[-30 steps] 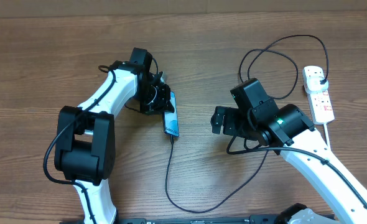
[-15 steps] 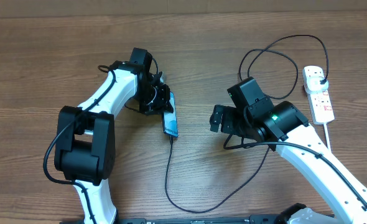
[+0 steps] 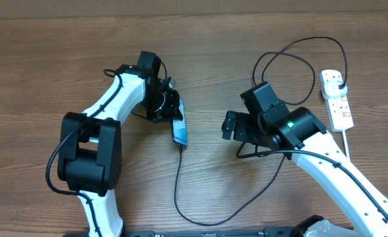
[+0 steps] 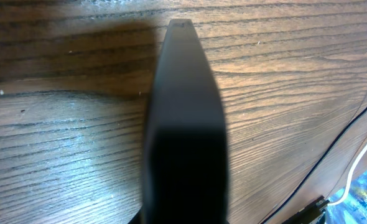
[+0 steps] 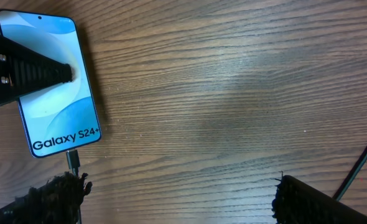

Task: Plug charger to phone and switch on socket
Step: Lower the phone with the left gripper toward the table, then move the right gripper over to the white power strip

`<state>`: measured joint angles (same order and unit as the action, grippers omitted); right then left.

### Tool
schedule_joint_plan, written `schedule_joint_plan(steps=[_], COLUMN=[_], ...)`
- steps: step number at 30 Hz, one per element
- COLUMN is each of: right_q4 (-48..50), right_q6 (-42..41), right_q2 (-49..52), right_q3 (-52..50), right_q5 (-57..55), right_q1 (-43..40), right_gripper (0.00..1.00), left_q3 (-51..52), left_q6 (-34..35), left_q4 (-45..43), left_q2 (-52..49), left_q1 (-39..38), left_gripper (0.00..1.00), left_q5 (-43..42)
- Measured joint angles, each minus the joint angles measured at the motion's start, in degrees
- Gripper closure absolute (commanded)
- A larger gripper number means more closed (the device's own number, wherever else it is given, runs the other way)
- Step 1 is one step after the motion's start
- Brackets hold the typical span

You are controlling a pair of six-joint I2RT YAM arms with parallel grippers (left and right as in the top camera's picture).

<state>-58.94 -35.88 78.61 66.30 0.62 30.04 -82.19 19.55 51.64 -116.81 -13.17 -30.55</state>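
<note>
Standing by the worktop (image 3: 49,59), I can see the phone (image 3: 181,129) tilted up on its edge, screen facing right, left of centre, with the left end effector (image 3: 173,108) clenched, its dark fingers gripping the phone between them and holding it up. The charger (image 3: 178,184) looks already seated: its connector (image 5: 72,158) meets the phone's bottom edge. From there the cable loops round to the white plug (image 3: 339,83) sitting in the socket (image 3: 339,105) at the far right. The right end effector (image 3: 228,126) hangs released and wide, between phone and socket, holding nothing. To my eye what remains is the switch (image 3: 343,103). To do it well, I'd draw those fingers together into one firm tip, swing out to the strip clear of the cable loops beside that arm, choose the rocker next to the occupied outlet, and push straight down so the light strip doesn't skid or tug the cable
</note>
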Motion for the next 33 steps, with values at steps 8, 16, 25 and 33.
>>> schedule_joint_plan(steps=[8, 16, 25, 33], right_q4=[-0.2, -4.74, -8.55, -11.85], right_q6=[-0.09, 0.0, 1.62, 4.52], right_q2=[0.0, 0.02, 0.0, 0.0], right_q3=[0.0, 2.21, 10.78, 10.84], right_q5=[0.0, 0.02, 0.0, -1.16], right_q1=[0.0, -0.94, -7.96, -15.41], right_gripper=[0.0, 0.0, 0.0, 0.0], left_q3=[0.0, 0.0, 0.09, 0.09], left_q6=[0.0, 0.0, 0.0, 0.0], left_q4=[0.7, 0.9, 0.9, 0.9], left_q2=[0.0, 0.0, 0.0, 0.0], left_q1=[0.0, 0.0, 0.0, 0.0], left_gripper=[0.96, 0.96, 0.96, 0.96], left_q5=[0.0, 0.02, 0.22, 0.24])
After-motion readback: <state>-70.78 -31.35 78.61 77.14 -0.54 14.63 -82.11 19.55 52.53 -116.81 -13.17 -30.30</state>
